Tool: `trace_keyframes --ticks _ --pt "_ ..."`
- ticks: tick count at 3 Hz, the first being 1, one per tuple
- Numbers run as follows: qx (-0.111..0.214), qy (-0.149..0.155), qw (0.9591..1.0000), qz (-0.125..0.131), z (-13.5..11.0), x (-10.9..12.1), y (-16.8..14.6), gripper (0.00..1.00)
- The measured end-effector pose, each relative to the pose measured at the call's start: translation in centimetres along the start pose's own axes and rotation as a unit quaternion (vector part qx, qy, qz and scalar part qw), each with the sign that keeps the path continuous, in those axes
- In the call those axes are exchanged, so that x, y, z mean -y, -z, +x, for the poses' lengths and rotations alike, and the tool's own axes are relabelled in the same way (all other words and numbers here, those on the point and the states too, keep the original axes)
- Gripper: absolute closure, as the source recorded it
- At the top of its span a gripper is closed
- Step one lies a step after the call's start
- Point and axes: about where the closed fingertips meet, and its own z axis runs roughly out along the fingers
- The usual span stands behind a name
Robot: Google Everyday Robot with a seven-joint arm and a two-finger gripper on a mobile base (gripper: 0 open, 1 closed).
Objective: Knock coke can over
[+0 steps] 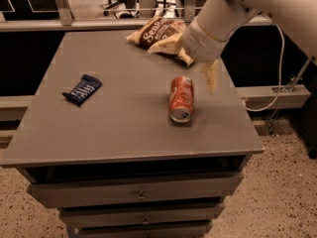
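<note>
The red coke can (181,98) lies on its side on the grey table (124,123), right of the middle, with its silver top turned toward the front edge. My gripper (185,67) hangs from the white arm just behind and above the can. It is open and empty: one cream finger (163,45) points left over the chip bag and the other finger (212,77) points down to the right of the can. Neither finger touches the can.
A brown-and-cream chip bag (156,32) lies at the table's back edge. A dark blue snack wrapper (82,89) lies at the left. Drawers sit below the table top. A white cable (277,78) and a metal rail stand to the right.
</note>
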Motion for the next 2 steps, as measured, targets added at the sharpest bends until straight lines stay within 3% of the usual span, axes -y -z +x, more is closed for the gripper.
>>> trace_keyframes --ticks 1,2 --pt "-0.035 -0.058 0.9963 0.054 3.56 0.08 3.29 0.0" --pt "-0.035 -0.058 0.9963 0.054 3.56 0.08 3.29 0.0"
